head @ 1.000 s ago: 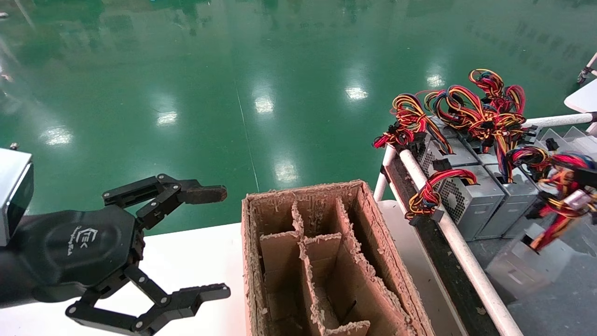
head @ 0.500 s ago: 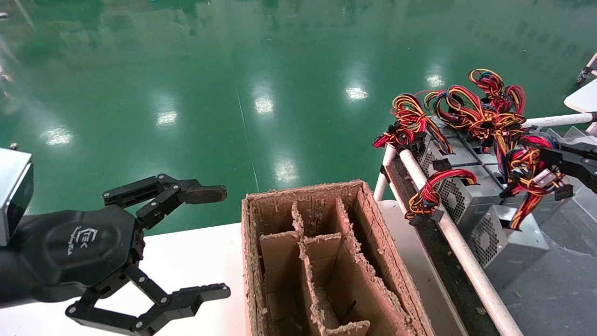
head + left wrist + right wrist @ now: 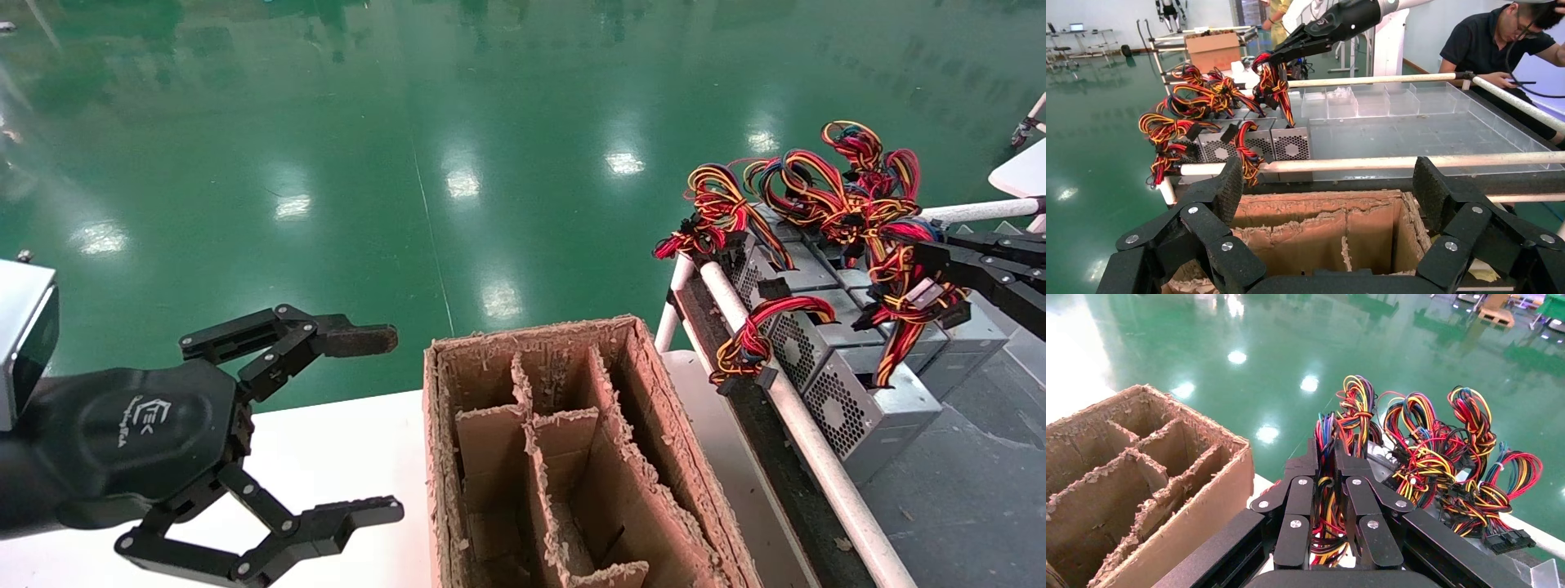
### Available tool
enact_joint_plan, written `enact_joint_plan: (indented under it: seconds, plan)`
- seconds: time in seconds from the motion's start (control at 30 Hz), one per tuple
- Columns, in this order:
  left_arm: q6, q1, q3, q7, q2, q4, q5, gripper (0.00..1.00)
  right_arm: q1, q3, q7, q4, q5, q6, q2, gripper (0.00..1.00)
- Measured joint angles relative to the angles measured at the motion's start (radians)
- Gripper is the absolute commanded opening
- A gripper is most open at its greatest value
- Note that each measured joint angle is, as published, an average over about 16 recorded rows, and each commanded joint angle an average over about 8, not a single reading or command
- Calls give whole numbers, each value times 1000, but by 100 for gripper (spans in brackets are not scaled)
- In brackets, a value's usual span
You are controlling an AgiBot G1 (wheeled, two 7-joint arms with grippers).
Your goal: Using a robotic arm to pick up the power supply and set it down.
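Two tools: left and right, both black
Right tool [image 3: 1329, 478]: fingers closed on the wire bundle [image 3: 899, 327] of the power supply [image 3: 878, 404]; box upright at the row's near end, in the white-railed rack [image 3: 805, 437]
Left tool [image 3: 359, 425]: spread wide, empty, over the white bench [image 3: 327, 457]; beside the divided cardboard box [image 3: 564, 457]

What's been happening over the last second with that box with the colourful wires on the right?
The right end effector, shut on the wire bundle, carried the power supply back toward the row of others. The left end effector stayed open beside the cardboard box.
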Motion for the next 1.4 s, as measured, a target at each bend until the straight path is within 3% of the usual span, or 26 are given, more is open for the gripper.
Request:
enact_joint_plan:
  seconds: [0.37, 0.67, 1.4]
  plan:
    - [0, 0, 0, 0, 0, 0, 0, 100, 133, -18, 91, -74, -143, -87, -58, 100]
    - [0, 0, 0, 0, 0, 0, 0, 100, 191, -3, 111, -116, -153, -160, -93, 100]
    - [0, 0, 0, 0, 0, 0, 0, 100, 104, 119, 107, -40, -134, -279, -199, 100]
